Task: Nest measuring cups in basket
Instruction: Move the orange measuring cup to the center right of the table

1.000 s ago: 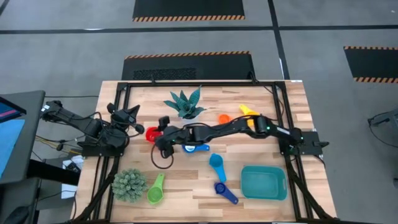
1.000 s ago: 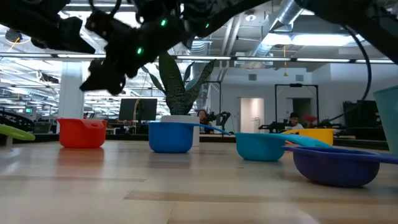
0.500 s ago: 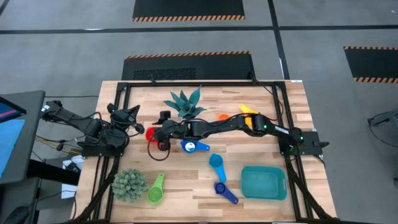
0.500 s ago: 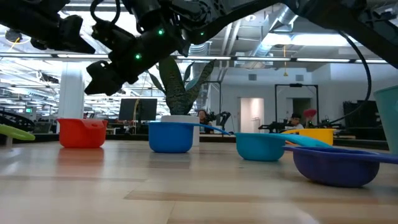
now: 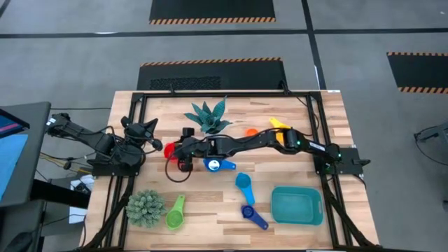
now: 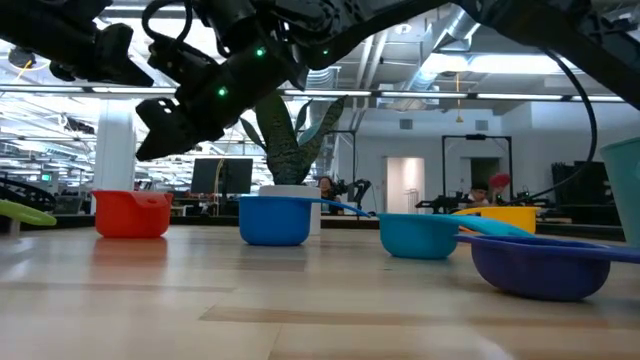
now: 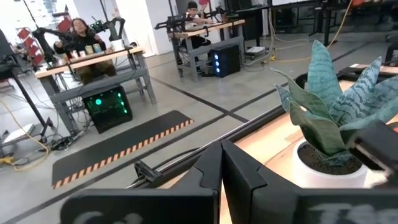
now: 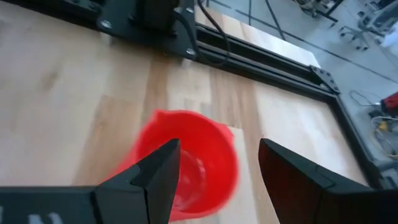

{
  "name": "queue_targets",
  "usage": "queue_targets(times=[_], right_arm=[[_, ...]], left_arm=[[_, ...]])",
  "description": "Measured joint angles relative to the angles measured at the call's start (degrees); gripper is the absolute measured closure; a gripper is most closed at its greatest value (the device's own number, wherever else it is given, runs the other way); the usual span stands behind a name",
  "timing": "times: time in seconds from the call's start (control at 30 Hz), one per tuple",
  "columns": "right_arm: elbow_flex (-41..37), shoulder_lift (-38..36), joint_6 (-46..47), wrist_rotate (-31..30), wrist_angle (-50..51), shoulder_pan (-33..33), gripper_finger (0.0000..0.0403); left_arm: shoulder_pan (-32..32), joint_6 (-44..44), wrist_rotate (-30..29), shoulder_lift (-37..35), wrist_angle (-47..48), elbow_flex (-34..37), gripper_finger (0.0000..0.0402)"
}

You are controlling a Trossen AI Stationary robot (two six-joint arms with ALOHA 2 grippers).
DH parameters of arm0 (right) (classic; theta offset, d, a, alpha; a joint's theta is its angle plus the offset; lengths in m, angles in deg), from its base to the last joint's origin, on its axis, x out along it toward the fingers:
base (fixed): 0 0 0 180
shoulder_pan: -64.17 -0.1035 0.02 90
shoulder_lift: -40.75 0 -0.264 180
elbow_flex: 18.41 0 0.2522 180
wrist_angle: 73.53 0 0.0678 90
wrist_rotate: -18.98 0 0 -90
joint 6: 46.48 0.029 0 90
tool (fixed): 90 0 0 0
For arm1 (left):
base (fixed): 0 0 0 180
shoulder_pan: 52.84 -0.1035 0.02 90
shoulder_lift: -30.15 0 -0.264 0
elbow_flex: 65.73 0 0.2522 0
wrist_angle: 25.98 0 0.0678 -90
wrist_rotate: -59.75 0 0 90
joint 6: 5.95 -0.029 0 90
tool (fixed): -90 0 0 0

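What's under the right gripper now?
The red measuring cup sits on the table below the open right gripper. The fingers cover part of its rim; its handle isn't visible.

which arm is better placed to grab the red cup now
The right. Its gripper hangs open directly above the red cup, fingers either side of the rim. The left gripper is shut and points away, toward the potted plant.
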Motion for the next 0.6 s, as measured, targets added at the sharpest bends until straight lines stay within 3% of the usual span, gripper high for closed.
queue_targets(times=[0.43, 0.6], right_arm=[[-2.2, 0.0, 5.8, 1.0, -4.2, 0.0, 0.0163], [-2.2, 0.0, 4.4, 4.8, -4.8, -0.8, 0.0163]], left_arm=[[0.0, 0.6, 0.4, 0.0, 0.0, 0.0, 0.0401], [0.0, -0.2, 2.1, 0.0, 0.0, 0.0, 0.0401]])
